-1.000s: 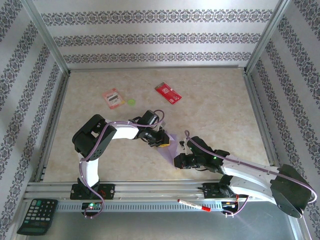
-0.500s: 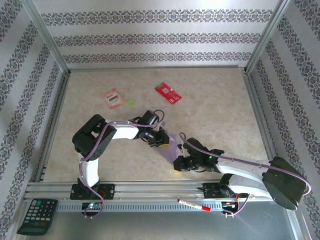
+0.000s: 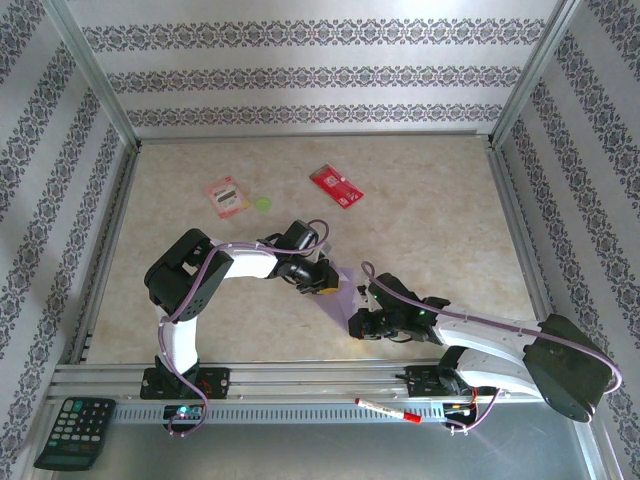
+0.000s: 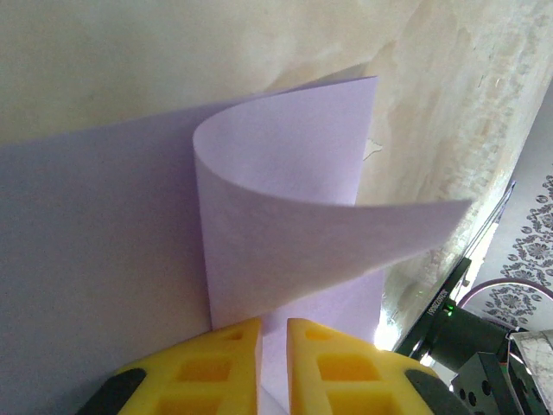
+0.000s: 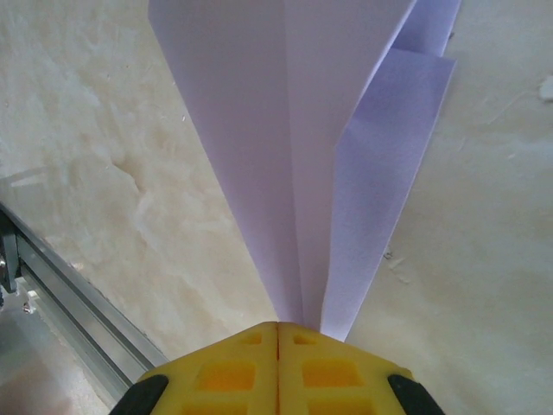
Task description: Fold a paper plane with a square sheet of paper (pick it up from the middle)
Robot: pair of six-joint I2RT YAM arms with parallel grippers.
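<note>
Paper plane (image 3: 342, 292), pale lilac and part-folded, lies on the table (image 3: 450, 220) just beyond the front rail (image 3: 300, 378), between the two arms. The right gripper (image 3: 356, 326) sits at its near, pointed end. Its wrist view shows the yellow fingers (image 5: 233, 372) pressed together where the tip (image 5: 298, 307) meets them, with the rail edge close at lower left. The left gripper (image 3: 325, 283) is over the far end. Its own camera shows the fingers (image 4: 229, 367) a slit apart with lilac in the gap, a pinch impossible to confirm, and a flap (image 4: 285, 216) curling upward. Open tabletop stretches toward the back, where a pink packet (image 3: 226, 196), a green disc (image 3: 263, 204) and a red card (image 3: 336, 186) lie well apart from the paper
</note>
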